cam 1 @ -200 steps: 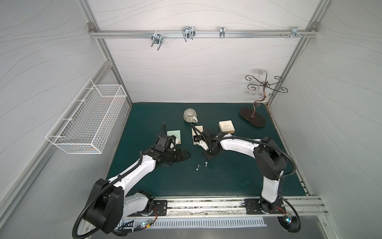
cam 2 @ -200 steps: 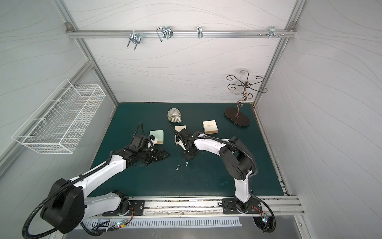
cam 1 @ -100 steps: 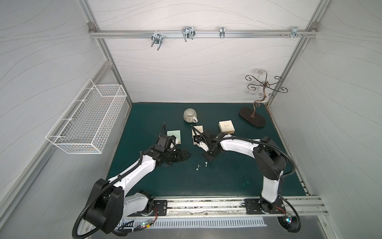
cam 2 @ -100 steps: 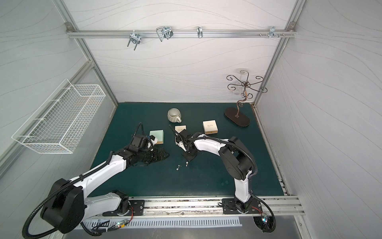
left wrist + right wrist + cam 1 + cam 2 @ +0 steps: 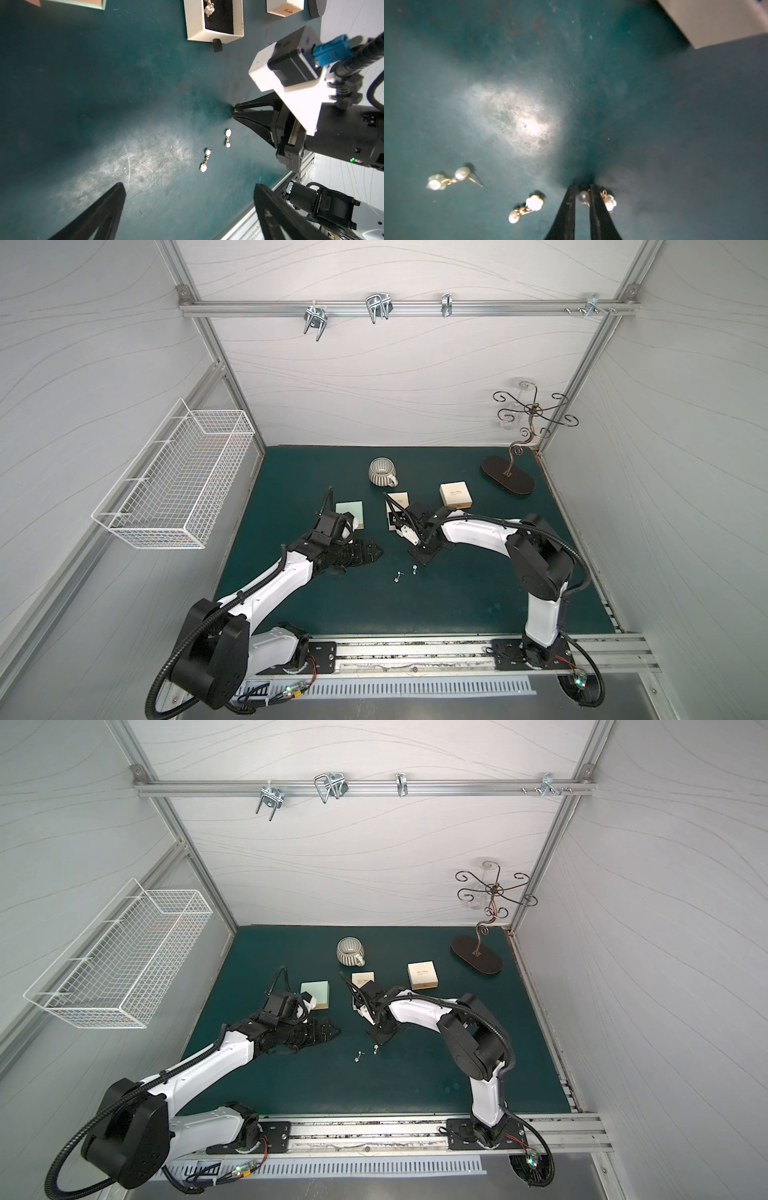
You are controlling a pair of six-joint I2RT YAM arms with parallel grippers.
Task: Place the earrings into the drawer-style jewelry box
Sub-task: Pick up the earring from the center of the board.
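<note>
Step in hand: pinch and lift of one earring off the green mat (image 5: 675, 124), for carrying to the open drawer.
Held earring (image 5: 584, 197): not yet lifted, round pearl between the tips, flower end outside one finger.
Right gripper (image 5: 583, 187): nearly closed, pinching the pearl; tips down at the mat surface; nothing else touched.
Doing it well: firm squeeze before any lift, as a round pearl probably slips easily; then a slow, straight rise clear of the neighbours.
Loose earrings (image 5: 228, 138): two, flat on the mat just beside the right gripper.
Drawer-style jewelry box (image 5: 195, 20): drawer pulled out, black lining, stored earring (image 5: 208, 9) inside.
Left gripper (image 5: 189, 185): wide open, empty, above the mat near the loose earrings.
</note>
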